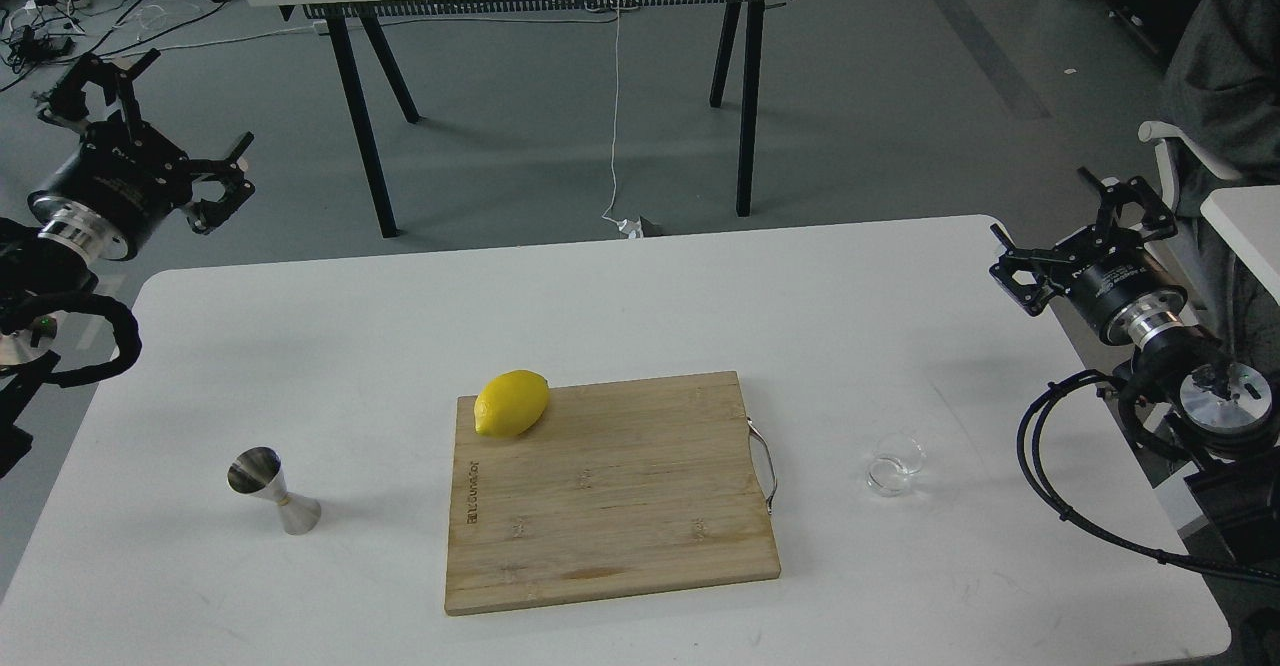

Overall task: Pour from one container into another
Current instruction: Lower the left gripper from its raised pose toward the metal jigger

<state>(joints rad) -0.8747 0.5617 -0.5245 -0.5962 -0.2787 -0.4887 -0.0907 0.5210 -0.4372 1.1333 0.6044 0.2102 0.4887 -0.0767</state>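
1 glass cup (895,465), 1 jigger (272,490), 1 lemon (512,403), 1 cutting board (620,506).

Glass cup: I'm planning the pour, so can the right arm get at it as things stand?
Probably yes. The cup stands alone on the table's right side, apart from the board, and the right tool is open nearby.

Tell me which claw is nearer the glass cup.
Right. The right claw hangs above the table's right edge, up and to the right of the glass cup. The left claw is off the far left corner, across the cutting board from it.
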